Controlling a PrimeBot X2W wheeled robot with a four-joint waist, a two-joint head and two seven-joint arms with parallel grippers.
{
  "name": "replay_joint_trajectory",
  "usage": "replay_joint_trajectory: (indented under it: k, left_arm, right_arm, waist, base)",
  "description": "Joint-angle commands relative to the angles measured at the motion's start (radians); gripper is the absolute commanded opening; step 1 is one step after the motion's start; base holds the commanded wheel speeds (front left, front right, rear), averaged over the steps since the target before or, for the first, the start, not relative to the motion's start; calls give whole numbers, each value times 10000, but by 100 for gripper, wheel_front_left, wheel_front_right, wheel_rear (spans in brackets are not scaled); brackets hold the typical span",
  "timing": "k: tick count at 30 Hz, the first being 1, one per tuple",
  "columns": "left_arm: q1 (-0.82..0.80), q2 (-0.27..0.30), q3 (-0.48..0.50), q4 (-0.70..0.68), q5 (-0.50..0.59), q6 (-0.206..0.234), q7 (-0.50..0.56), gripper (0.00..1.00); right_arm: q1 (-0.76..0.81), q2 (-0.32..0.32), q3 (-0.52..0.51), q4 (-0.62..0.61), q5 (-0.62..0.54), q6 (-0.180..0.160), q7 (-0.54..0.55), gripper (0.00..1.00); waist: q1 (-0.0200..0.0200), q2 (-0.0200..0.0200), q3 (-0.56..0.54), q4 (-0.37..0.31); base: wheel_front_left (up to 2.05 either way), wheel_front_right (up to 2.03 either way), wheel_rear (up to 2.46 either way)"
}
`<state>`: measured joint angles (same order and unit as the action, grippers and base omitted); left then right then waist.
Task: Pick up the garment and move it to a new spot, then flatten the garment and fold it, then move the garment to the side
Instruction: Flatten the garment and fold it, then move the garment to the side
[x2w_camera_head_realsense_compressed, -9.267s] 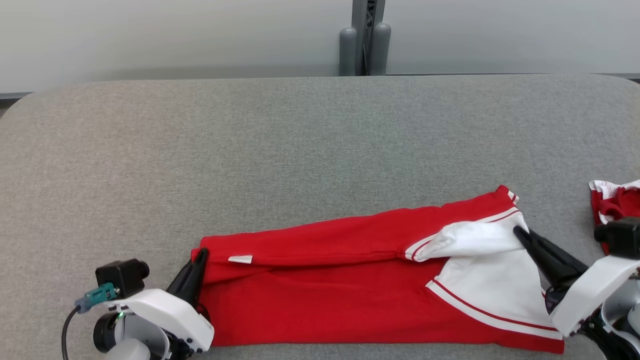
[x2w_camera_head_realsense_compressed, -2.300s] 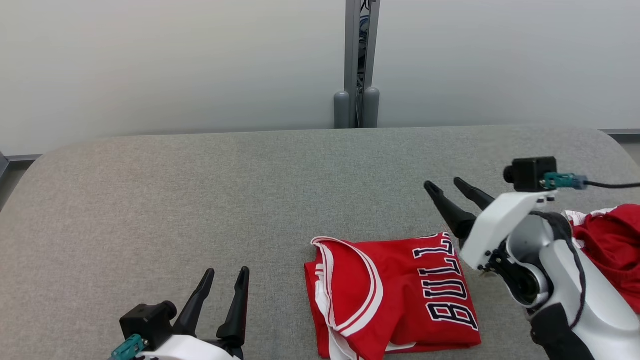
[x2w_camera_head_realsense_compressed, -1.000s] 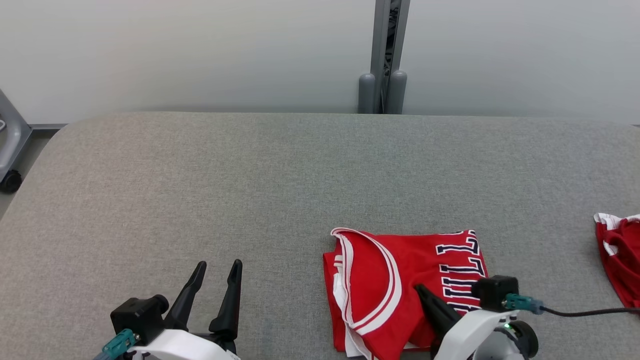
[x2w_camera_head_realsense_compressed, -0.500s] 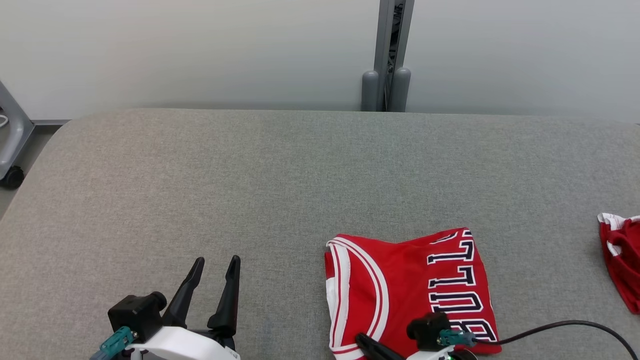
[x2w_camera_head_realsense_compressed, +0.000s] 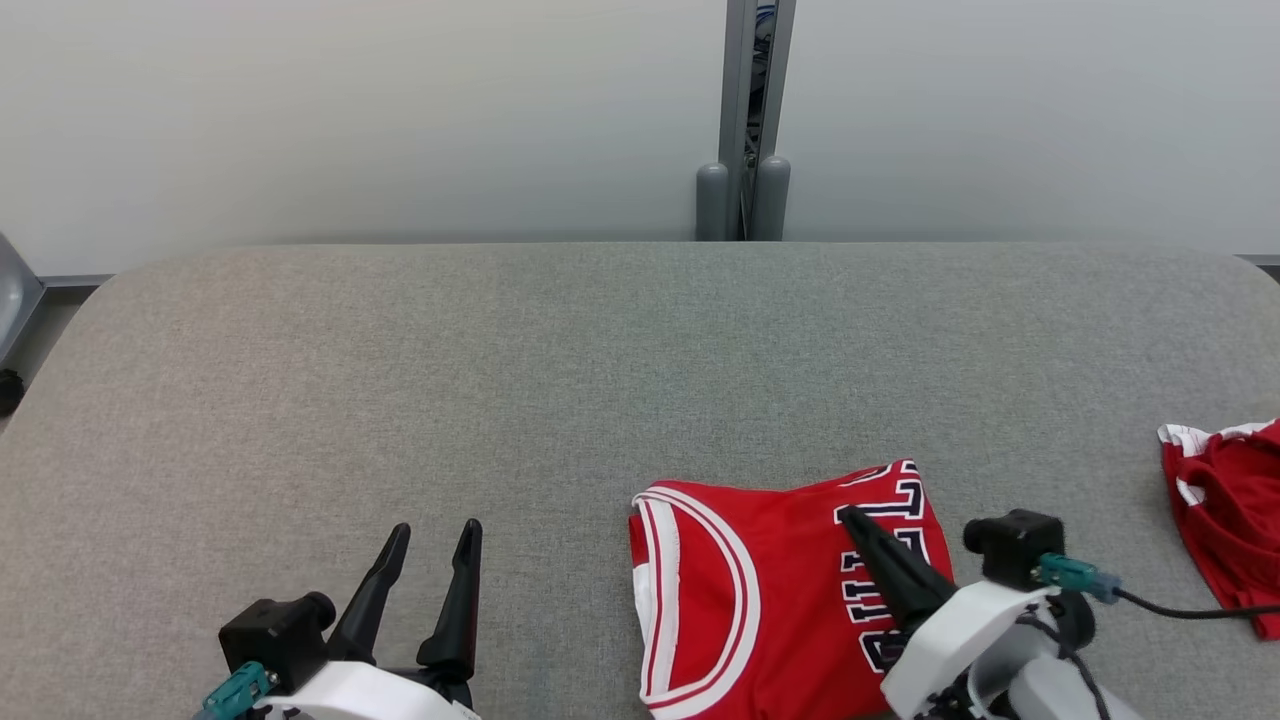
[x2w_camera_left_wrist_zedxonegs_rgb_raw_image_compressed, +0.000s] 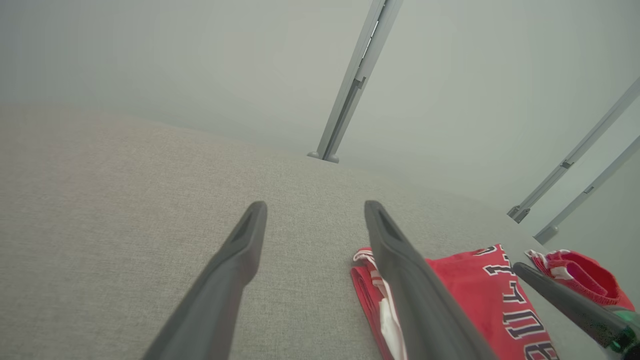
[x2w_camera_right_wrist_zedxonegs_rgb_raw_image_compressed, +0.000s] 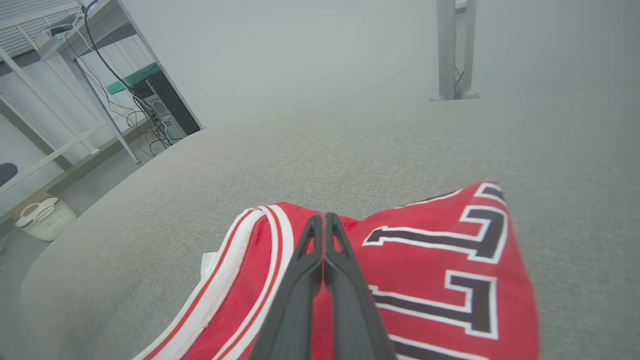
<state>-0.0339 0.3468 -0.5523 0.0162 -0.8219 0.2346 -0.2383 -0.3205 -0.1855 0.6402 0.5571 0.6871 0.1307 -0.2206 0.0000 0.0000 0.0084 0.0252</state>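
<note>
1. Judging by the tidy packet, the folding is done. The jersey (x2w_camera_head_realsense_compressed: 722, 600) lies folded on the table (x2w_camera_head_realsense_compressed: 500, 380), near my edge and right of the middle, with the collar stripes toward my left and the lettering toward my right.
2. My right gripper (x2w_camera_head_realsense_compressed: 848, 517) is clenched, both fingers pressed together with no cloth visibly between them. It sits low over the lettered half, and I can't tell whether it presses on the cloth.
3. My left gripper (x2w_camera_head_realsense_compressed: 436, 530) is released, fingers spread wide over bare table beside the collar edge, touching nothing.
4. What remains, I reckon, is moving the jersey to the side.
5. That calls for a low, flat push or a pinch through every layer, so the fold doesn't open. A second red garment (x2w_camera_head_realsense_compressed: 1225, 500) lies well off to the right.
</note>
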Motion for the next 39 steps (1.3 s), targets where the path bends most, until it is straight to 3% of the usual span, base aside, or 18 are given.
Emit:
replay_joint_trajectory:
  k: [1,5,8,10,11,18,26,39]
  left_arm:
    - [47,39,19,18,-47,51,-53,100]
    - [91,33,-24,16,-58,51,-48,100]
    - [101,35,-50,6,-59,55,-33,100]
    - [106,49,-57,6,-67,54,-24,100]
    - [106,58,-64,9,-67,51,-16,100]
    - [84,73,-144,52,-38,34,19,100]
    - [76,106,-190,46,-36,53,46,100]
    - [-231,208,-211,-109,91,98,151,100]
  right_arm:
    - [-42,-216,-232,-106,-92,1,-58,0]
    - [128,-662,-942,-324,-354,1,197,0]
    - [267,-879,-1441,-458,-526,1,503,45]
    - [318,-992,-1722,-588,-659,1,761,93]
    - [370,-1046,-1842,-650,-712,1,898,100]
    - [728,-1384,-2358,-1176,-885,1,2064,100]
    - [1027,-1724,-2456,-1535,-257,1,3623,100]
    - [99,-1793,-2180,-356,1222,1,5675,100]
  waist:
    - [0,0,-61,-55]
    - [0,0,-133,-142]
    - [0,0,-153,-185]
    - [0,0,-161,-205]
    - [0,0,-164,-210]
    - [0,0,-182,-147]
    - [0,0,-179,-1]
    - [0,0,164,630]
  base:
    - [0,0,0]
    - [0,0,0]
    - [0,0,0]
    - [0,0,0]
    - [0,0,0]
    - [0,0,0]
    - [0,0,0]
    - [0,0,0]
